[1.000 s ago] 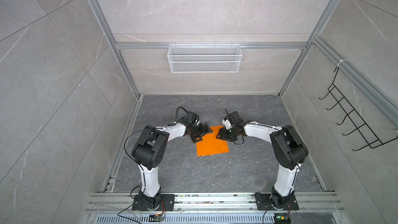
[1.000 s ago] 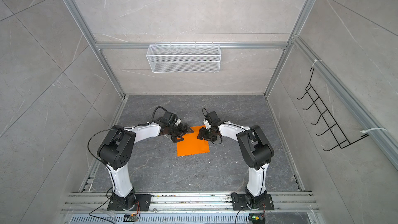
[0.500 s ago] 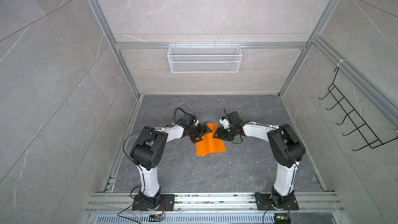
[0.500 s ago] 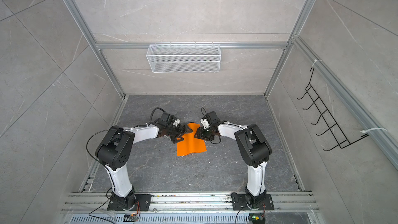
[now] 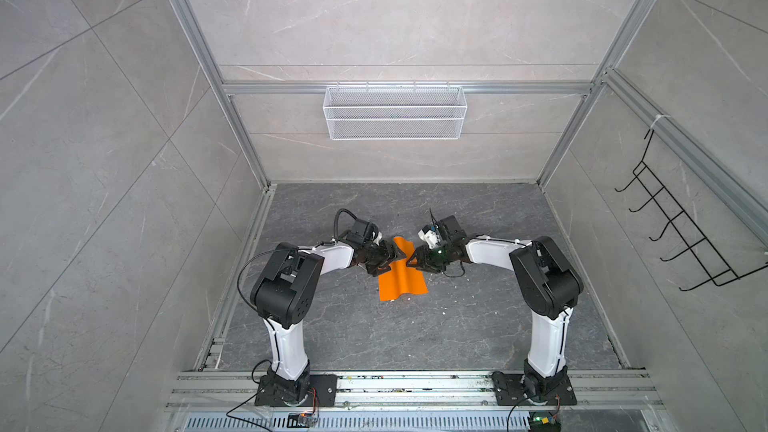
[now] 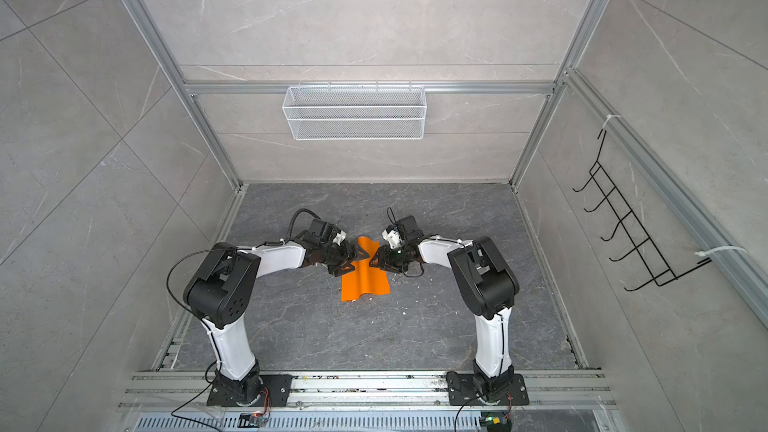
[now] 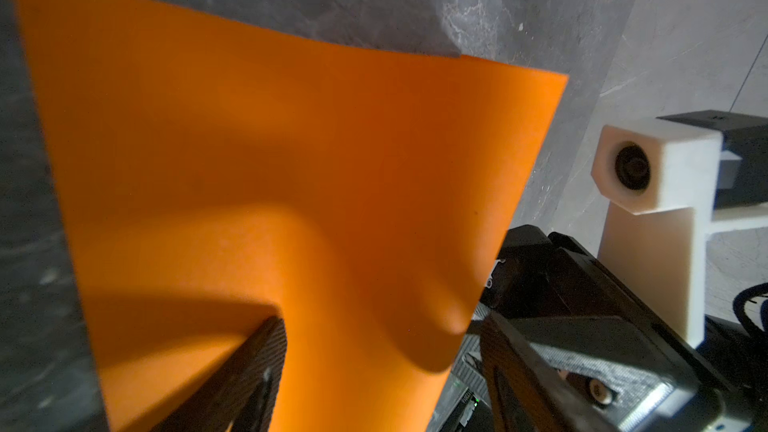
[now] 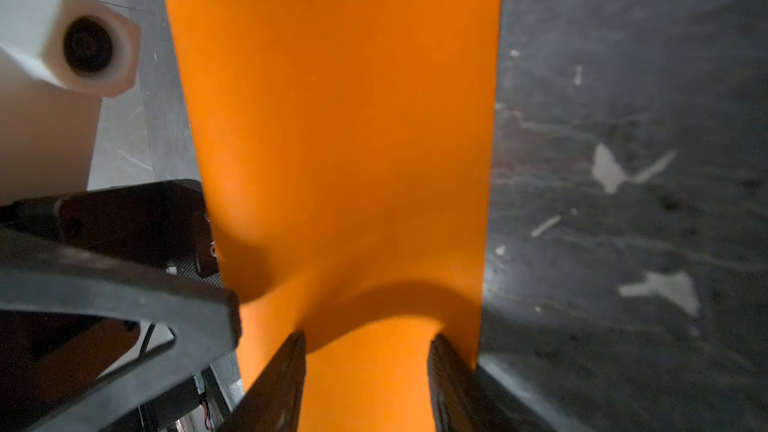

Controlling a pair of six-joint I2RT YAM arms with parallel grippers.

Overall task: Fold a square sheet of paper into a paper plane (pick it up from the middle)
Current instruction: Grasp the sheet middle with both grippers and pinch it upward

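Orange paper, so easy to spot: the square sheet of paper (image 5: 402,280) sat on the grey bench (image 5: 457,326), well out in front of the white wire basket (image 5: 395,118) and roughly in line with its middle. No crease in it that I could see, just a buckle, with the end nearer the basket curled up off the bench. The left gripper (image 5: 384,261) and right gripper (image 5: 417,261) were at that basket-side half, one on each side edge. In the right wrist view the fingers (image 8: 282,380) stood apart with paper humped between them, so partly open and not clamped on anything. Left looked the same, one finger (image 7: 257,376) against the sheet beside a raised ridge. My guess: this was the pick-up-from-the-middle step, and next each gripper needed to close on that ridge without crushing it. Basket held nothing I could make out.
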